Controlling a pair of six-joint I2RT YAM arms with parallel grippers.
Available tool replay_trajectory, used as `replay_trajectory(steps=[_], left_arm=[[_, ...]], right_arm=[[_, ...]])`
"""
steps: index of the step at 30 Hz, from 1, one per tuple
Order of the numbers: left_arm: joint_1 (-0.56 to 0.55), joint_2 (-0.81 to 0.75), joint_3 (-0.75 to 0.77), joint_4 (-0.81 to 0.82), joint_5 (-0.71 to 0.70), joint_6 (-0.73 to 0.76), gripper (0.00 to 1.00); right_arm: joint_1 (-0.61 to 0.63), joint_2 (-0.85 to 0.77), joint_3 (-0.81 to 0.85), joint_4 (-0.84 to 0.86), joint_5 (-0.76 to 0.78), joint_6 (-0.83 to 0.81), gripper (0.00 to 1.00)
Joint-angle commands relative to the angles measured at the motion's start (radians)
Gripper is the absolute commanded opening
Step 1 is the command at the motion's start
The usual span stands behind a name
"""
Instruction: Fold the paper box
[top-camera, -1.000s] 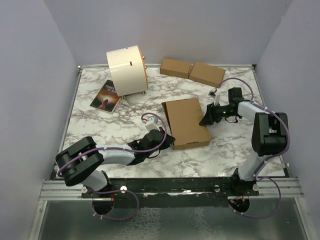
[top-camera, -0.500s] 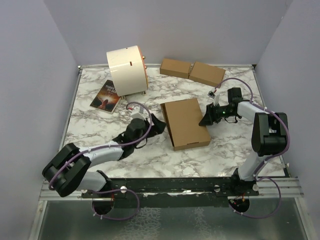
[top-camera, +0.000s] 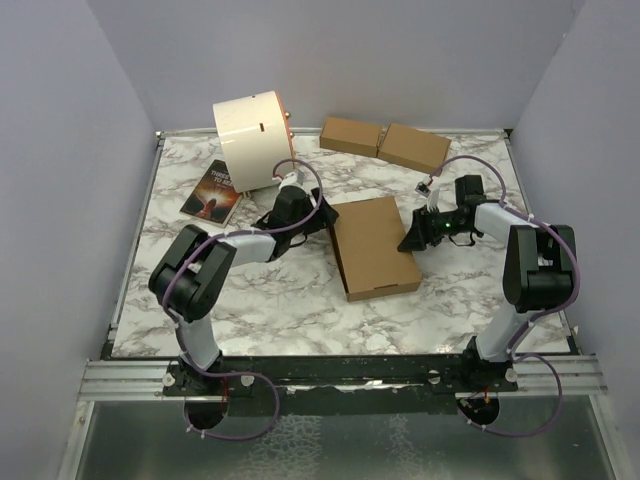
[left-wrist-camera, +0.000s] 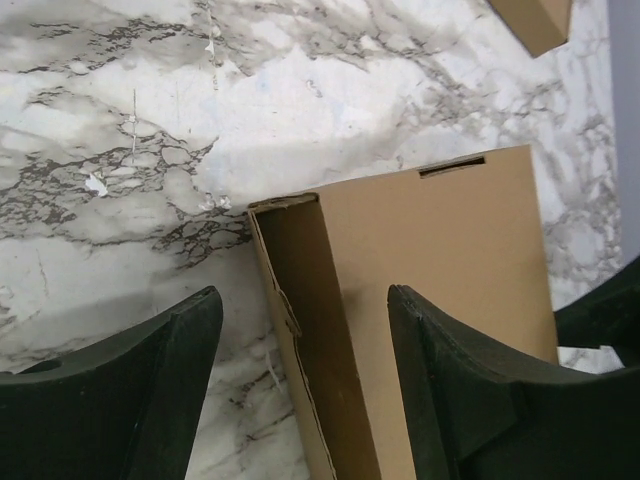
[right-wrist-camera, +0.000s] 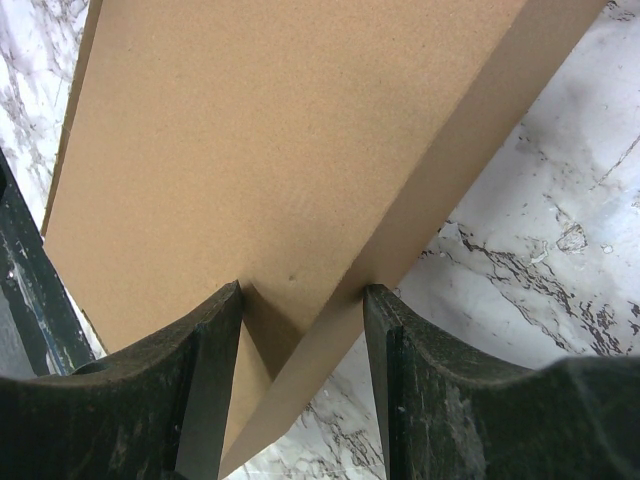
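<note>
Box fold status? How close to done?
Done: the paper box already stands as a flat rectangular box, lid down, walls up. In hand: the right gripper appears clamped on its right edge, and the left gripper is open, straddling the far-left corner. Left: probably just seating that corner wall and the lid. A slot by the far edge looks empty, so locking may not be finished.

The book (top-camera: 212, 191) cover carries lettering too small to read.
</note>
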Motion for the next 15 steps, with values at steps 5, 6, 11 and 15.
replay_trajectory(steps=[5,6,11,15], left_arm=[[0.002,0.135,0.164,-0.092,0.014,0.058,0.58],[0.002,0.143,0.172,-0.096,0.015,0.061,0.53],[0.001,0.169,0.194,-0.114,0.030,0.073,0.30],[0.002,0.179,0.196,-0.113,0.058,0.077,0.11]], right_arm=[[0.029,0.044,-0.030,-0.036,0.115,-0.049,0.50],[0.028,0.043,-0.030,-0.035,0.116,-0.050,0.50],[0.029,0.046,-0.030,-0.035,0.116,-0.050,0.50],[0.031,0.044,-0.030,-0.036,0.116,-0.050,0.50]])
